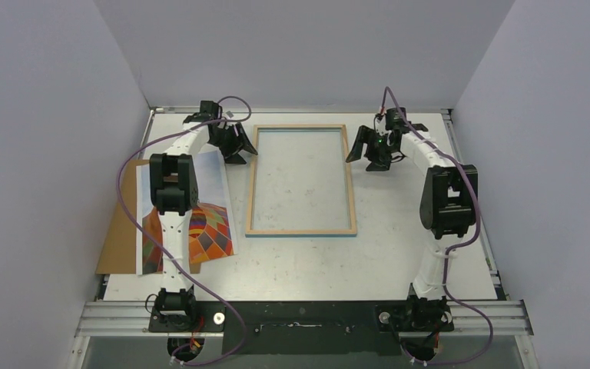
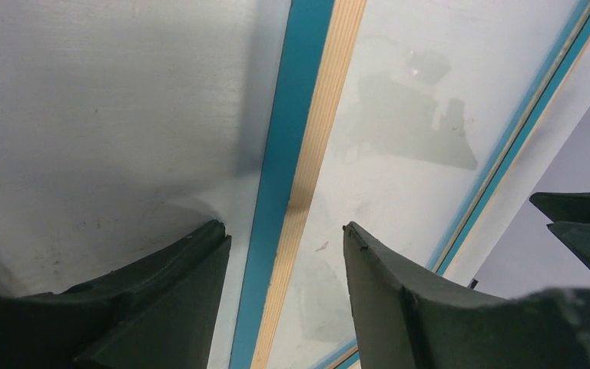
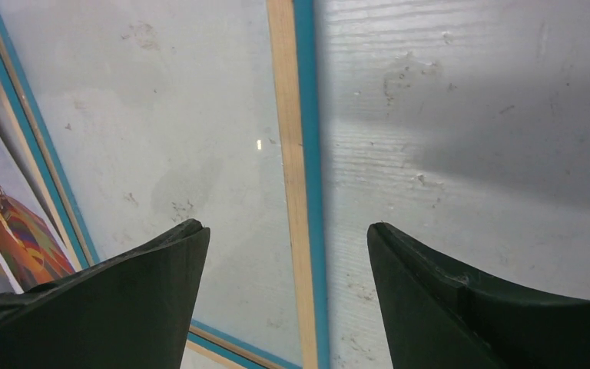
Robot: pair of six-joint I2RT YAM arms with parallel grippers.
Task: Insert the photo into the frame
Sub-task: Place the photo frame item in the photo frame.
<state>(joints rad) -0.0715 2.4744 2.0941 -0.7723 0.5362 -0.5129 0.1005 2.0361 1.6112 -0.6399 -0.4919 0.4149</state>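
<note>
The frame (image 1: 299,231) lies flat on the worktop (image 1: 399,254) between the two tools, its light wood side up and a blue edge showing along its rails. The scuffed worktop surface shows through its opening, and nothing else lies inside its rails.

The left tool (image 1: 240,150) hangs over the frame's far left corner. In the left wrist view its jaws stand well apart, one finger (image 2: 169,292) outside the left rail and the other over the opening, so the rail runs between them. They hold nothing.

The right tool (image 1: 365,154) hangs at the far right corner. In its wrist view the jaws are spread wide on either side of the right rail, with nothing gripped.

The photo (image 1: 211,223) lies outside the frame, nearer the arm bases than the left tool and just beside the left rail. It rests face up, partly on a brown backing board (image 1: 119,238), and the left arm (image 1: 173,192) crosses above it.
</note>
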